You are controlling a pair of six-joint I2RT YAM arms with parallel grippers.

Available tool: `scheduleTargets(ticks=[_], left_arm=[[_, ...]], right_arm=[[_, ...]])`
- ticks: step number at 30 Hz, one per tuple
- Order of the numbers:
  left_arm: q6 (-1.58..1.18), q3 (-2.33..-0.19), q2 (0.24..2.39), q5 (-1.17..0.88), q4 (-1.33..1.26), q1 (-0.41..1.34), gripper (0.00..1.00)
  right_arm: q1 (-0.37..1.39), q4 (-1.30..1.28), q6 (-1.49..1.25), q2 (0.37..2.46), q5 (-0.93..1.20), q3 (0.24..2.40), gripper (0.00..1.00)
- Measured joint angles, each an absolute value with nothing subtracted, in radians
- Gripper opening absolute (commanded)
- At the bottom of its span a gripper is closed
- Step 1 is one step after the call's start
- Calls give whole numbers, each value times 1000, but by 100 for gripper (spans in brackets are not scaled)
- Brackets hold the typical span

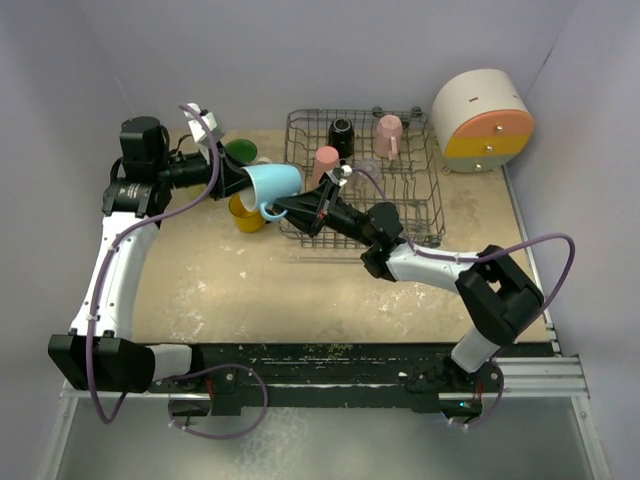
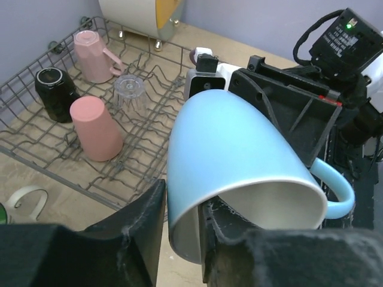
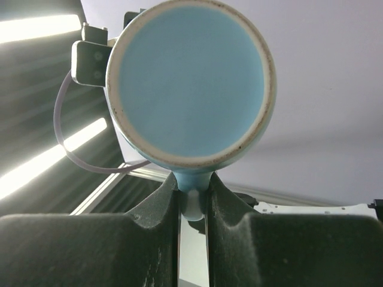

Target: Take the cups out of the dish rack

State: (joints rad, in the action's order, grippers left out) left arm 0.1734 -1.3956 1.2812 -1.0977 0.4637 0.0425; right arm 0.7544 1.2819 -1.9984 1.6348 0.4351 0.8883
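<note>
A light blue mug [image 1: 272, 182] hangs in the air left of the dish rack [image 1: 428, 195], held by both grippers. My left gripper [image 1: 245, 190] pinches its rim, one finger inside and one outside, as the left wrist view [image 2: 182, 200] shows on the mug [image 2: 239, 149]. My right gripper [image 1: 277, 209] is shut on the mug's handle [image 3: 192, 200]; the mug's base [image 3: 191, 78] faces that camera. In the rack stand a black mug [image 1: 341, 135], a pink mug [image 1: 389, 133], a salmon tumbler [image 1: 325, 162] and a clear glass [image 1: 366, 172].
A yellow-orange mug [image 1: 247, 216] and a green-inside cup [image 1: 240, 152] sit on the table left of the rack, under and behind the left arm. The round cream-orange-yellow drawer box [image 1: 483, 120] stands at the back right. Purple walls close in the table.
</note>
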Motion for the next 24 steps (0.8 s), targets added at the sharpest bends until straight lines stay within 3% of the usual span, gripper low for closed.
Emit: scheduleTargets(ticks=[3, 6, 7, 10, 13, 14, 16, 24], left_arm=[[202, -1394, 1274, -1086, 469, 43, 0], [219, -1394, 1267, -1077, 457, 42, 0], [219, -1394, 1264, -1074, 458, 41, 0], [218, -1395, 1261, -1060, 458, 40, 0], [221, -1403, 1265, -1008, 517, 45, 0], [229, -1419, 1274, -973, 559, 47, 0], [256, -1460, 1299, -896, 634, 48, 0], [450, -1624, 1404, -508, 949, 19, 0]], right_arm=[[769, 1285, -2012, 1636, 418, 895, 0], [781, 1285, -2032, 1637, 402, 906, 3], [784, 1287, -2032, 1642, 403, 909, 12], [785, 1291, -2031, 1651, 412, 918, 60], [766, 1270, -2002, 1650, 447, 934, 91], [754, 1238, -1971, 1643, 471, 945, 95], [718, 1147, -1903, 1616, 498, 949, 100], [441, 545, -1441, 1428, 533, 1001, 100]])
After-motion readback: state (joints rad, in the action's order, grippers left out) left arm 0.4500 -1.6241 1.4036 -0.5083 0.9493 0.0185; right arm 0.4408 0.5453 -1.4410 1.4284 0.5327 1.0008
